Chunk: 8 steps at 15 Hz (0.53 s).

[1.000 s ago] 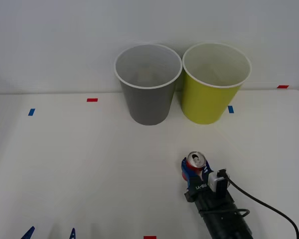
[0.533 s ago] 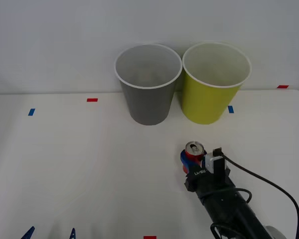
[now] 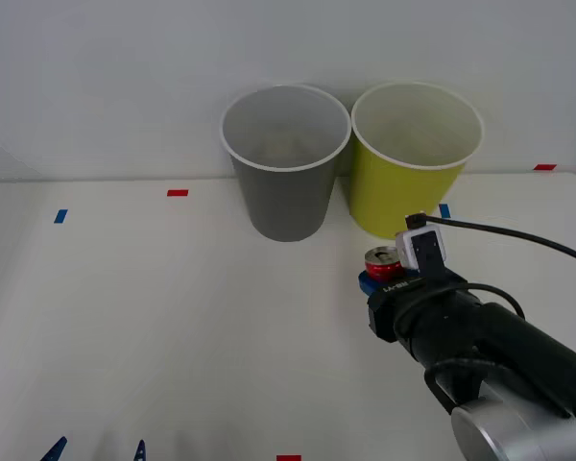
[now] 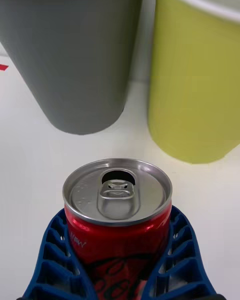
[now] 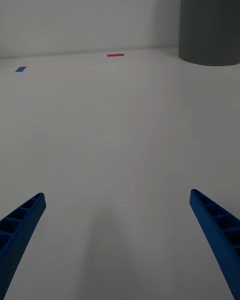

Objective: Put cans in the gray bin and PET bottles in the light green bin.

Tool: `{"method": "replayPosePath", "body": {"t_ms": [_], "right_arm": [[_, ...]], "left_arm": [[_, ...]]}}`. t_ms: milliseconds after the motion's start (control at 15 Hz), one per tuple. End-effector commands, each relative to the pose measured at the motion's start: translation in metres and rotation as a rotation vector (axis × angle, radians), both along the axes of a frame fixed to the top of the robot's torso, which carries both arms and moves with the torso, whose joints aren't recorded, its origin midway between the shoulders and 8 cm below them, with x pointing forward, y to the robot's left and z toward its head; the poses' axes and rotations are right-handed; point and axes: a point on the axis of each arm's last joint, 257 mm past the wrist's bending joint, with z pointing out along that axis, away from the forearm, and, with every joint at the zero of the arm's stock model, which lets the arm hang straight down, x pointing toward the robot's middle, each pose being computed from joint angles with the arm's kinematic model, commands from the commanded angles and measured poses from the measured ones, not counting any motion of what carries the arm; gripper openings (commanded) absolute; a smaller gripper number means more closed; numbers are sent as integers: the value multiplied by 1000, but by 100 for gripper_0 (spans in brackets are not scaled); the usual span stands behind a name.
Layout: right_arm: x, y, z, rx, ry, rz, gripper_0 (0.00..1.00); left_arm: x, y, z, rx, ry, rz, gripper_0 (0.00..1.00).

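Your right gripper (image 3: 379, 279) has its blue ribbed fingers (image 4: 52, 260) closed around the red can (image 4: 118, 215), one on each side of the body, and the can stands upright between them with its silver top and pull-tab facing up (the tab opening shows dark and open in the right wrist view); in the front view you can see that can (image 3: 382, 261) held just in front of the light green bin (image 3: 408, 192), near its base, with the black arm reaching in from the lower right and a cable trailing off toward the right edge; whether the can's base touches the white table (image 3: 173, 327) you cannot tell, since the fingers and the wrist cover it. The gray bin (image 3: 286, 187) stands just beside the light green one, on its left, both upright at the far edge of the table against the wall; from the right wrist you see the gray bin (image 4: 75, 55) and the light green bin (image 4: 195, 80) side by side beyond the can, with a narrow gap between them. Your left gripper (image 5: 120, 240) sits low at the near left of the table, its two blue fingers spread wide with nothing between them; their tips (image 3: 58, 448) show at the bottom edge of the front view, well apart from the can and the bins. Small red tape marks (image 3: 178, 193) and blue ones (image 3: 60, 216) lie on the tabletop.
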Motion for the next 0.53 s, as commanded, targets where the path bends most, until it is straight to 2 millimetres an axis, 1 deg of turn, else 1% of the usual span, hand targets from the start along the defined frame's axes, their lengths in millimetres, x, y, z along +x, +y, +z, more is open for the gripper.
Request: {"method": "replayPosePath", "body": {"t_ms": [67,267,333,467,533], "right_arm": [[15,9,53,-4,-46,-7,9],[21,21,74,38,-12,34,9],[22,26,85,56,-11,57,9],[32,43,98,74,-17,118,8],[41,55,106,80,-27,148,9]], "left_arm": [[0,0,0,0,0,0,100],[0,0,0,0,0,0,100],[0,0,0,0,0,0,100],[0,0,0,0,0,0,100],[0,0,0,0,0,0,100]]}}
